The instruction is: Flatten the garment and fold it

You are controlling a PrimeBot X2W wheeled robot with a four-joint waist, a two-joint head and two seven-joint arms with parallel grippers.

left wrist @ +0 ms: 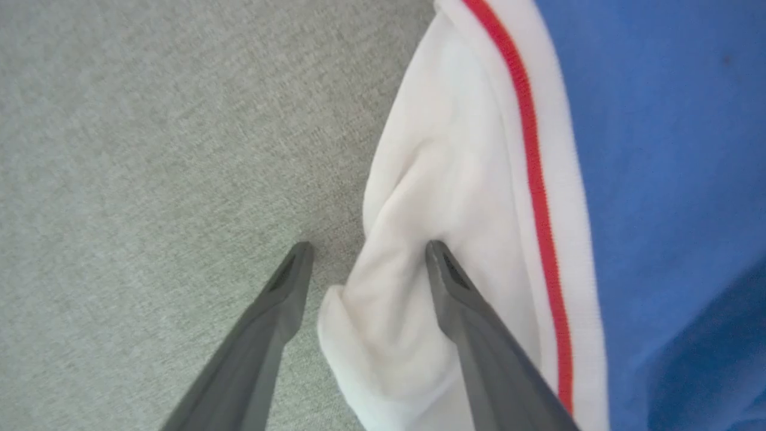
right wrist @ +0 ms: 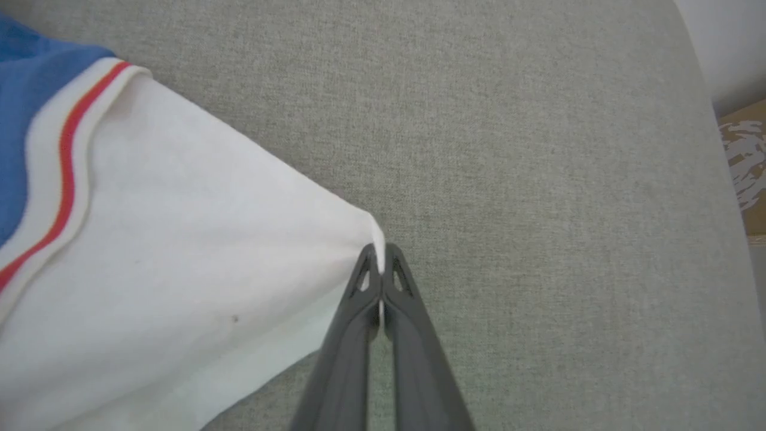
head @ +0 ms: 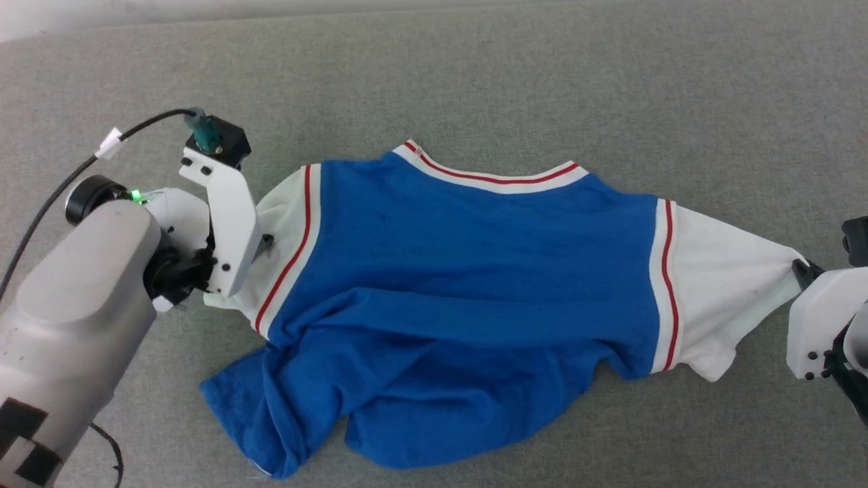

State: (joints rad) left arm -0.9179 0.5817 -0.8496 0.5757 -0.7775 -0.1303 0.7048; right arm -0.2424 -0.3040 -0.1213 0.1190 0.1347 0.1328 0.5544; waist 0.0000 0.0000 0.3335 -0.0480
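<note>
head view: garment (head: 447, 271) lies on grey surface (head: 475, 68), stretched betw the 2 grippers. right gripper (right wrist: 380, 250) is pinched tight on the tip of the white sleeve (right wrist: 179, 269), cloth fanning out taut to the left of its fingers. left gripper (left wrist: 368, 245) has jaws wide, holding nothing; the other sleeve (left wrist: 431, 197) sits bunched betw its fingers. my read: chest & shoulders are spread, hem (head: 305, 420) toward the bottom edge of the view is rumpled & doubled over. flattening approx half done, no fold yet.
</note>
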